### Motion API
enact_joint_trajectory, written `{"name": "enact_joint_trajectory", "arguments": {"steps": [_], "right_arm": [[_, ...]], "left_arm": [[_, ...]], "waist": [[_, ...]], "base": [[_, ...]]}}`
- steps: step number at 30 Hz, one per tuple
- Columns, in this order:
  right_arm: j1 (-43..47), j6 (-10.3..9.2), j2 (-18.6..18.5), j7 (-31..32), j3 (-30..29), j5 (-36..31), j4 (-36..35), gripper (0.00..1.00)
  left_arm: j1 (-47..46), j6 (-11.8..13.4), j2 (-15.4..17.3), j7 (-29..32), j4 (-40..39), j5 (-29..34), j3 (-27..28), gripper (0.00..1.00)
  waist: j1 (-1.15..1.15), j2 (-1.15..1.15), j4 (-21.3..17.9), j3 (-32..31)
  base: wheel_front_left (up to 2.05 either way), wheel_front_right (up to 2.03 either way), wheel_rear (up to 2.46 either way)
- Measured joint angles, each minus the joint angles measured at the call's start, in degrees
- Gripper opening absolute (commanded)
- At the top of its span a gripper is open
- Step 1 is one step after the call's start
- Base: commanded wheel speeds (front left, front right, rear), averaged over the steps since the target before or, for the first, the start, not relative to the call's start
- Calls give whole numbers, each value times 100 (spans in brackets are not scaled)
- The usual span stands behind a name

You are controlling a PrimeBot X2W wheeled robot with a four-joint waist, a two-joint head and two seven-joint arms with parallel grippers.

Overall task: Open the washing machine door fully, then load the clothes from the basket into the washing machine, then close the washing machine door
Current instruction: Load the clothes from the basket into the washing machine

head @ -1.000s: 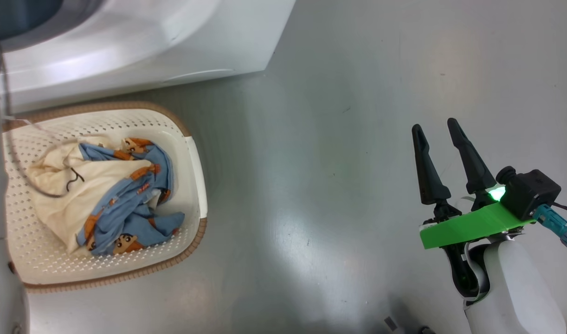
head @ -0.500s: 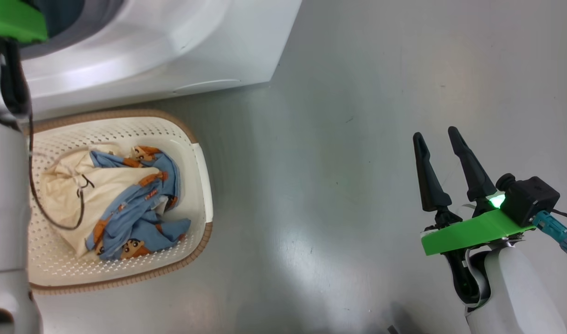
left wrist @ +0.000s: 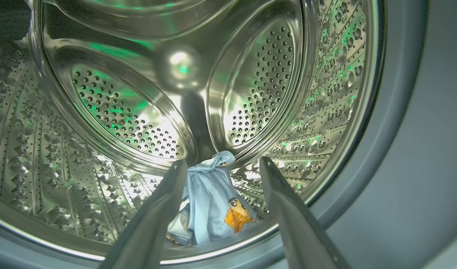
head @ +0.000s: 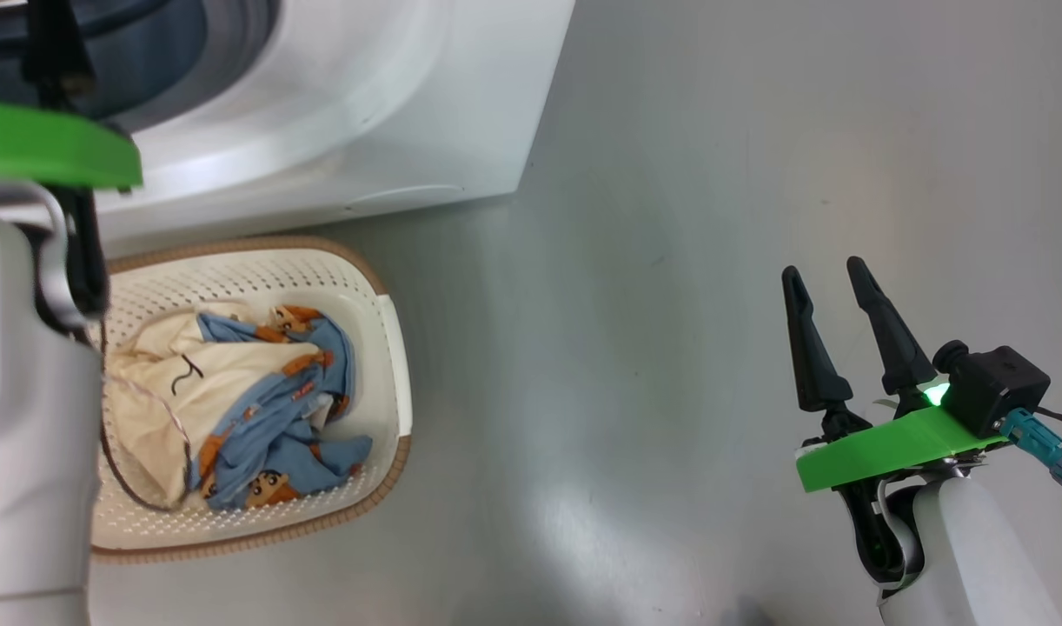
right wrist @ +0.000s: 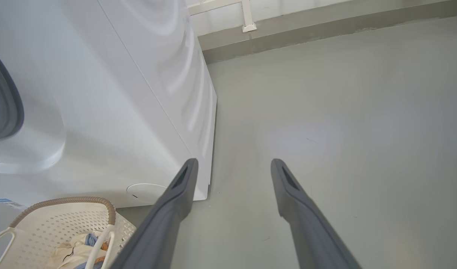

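Your left hand (left wrist: 223, 160) hangs spread at the steel drum (left wrist: 112, 112); a careless pull-back may drag the blue garment (left wrist: 209, 201) out.

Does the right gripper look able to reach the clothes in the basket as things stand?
Probably yes. Nothing but floor lies between the open right gripper and the basket, and the clothes lie uncovered inside. The left forearm hangs over the basket's far side.

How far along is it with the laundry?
Done: the drum is open to reach, with one blue garment lying inside. In hand: the left jaws stand open and empty at the drum mouth. Left: the clothes in the basket, then closing the door.
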Motion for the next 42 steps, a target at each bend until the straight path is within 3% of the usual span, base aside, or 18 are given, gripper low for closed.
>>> {"name": "enact_joint_trajectory", "arguments": {"steps": [12, 25, 42], "right_arm": [[194, 0, -8, 0, 1, -70, 84, 100], [498, 0, -8, 0, 10, -85, 170, 100], [980, 0, -7, 0, 30, -196, 179, 100]], "left_arm": [[1323, 175, -54, -24, -634, -14, 42, 100], [3264, 419, -316, -24, -1713, 70, 560, 100], [5035, 365, -724, -24, -2382, 641, 951, 100]], "waist": [[0, 0, 29, -544], [0, 0, -9, -1350], [0, 0, -2, -2310]], "base": [[0, 0, 0], [0, 0, 0], [0, 0, 0]]}}
